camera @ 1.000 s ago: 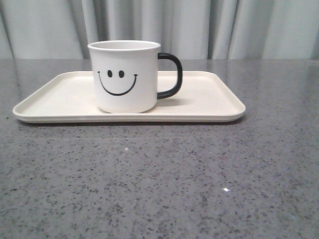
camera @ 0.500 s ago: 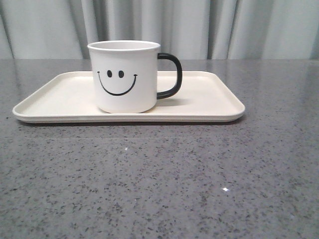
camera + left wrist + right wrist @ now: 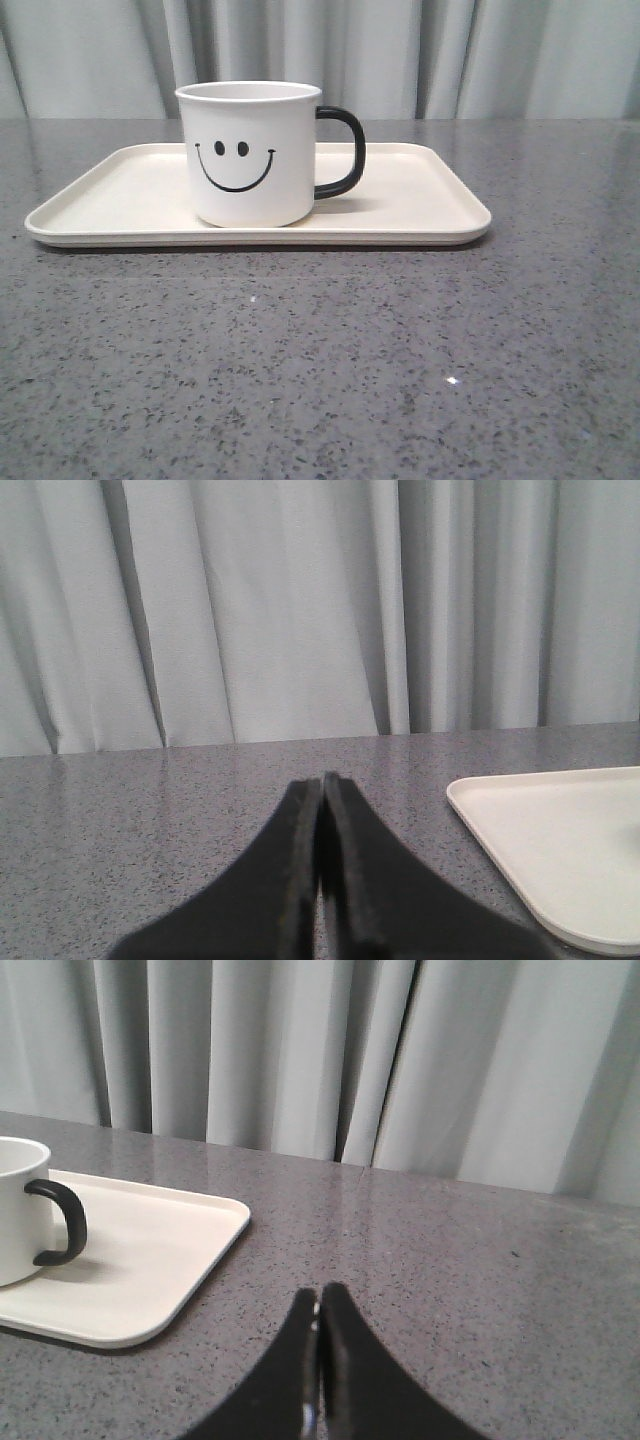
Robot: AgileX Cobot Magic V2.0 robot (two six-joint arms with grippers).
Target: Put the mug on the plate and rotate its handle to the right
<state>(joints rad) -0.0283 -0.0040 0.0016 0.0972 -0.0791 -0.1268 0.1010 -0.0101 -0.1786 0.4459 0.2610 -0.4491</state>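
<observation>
Mug (image 3: pixel 250 155) upright on plate (image 3: pixel 420 205), handle (image 3: pixel 343 150) pointing right: task looks done. Left gripper (image 3: pixel 322 780), right gripper (image 3: pixel 319 1298) pressed together, empty, clear of plate.

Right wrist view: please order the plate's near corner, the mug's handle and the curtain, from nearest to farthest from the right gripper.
1. The plate: its rounded corner lies on the table closest to the right gripper, whose fingers are closed.
2. The handle: farther in over the plate, on the mug.
3. The curtain: behind the table's far edge.

The front view faces the grey curtain (image 3: pixel 400 55) low across the table, both wrist views likewise, sharing the cream rectangular tray (image 3: pixel 420 190).
</observation>
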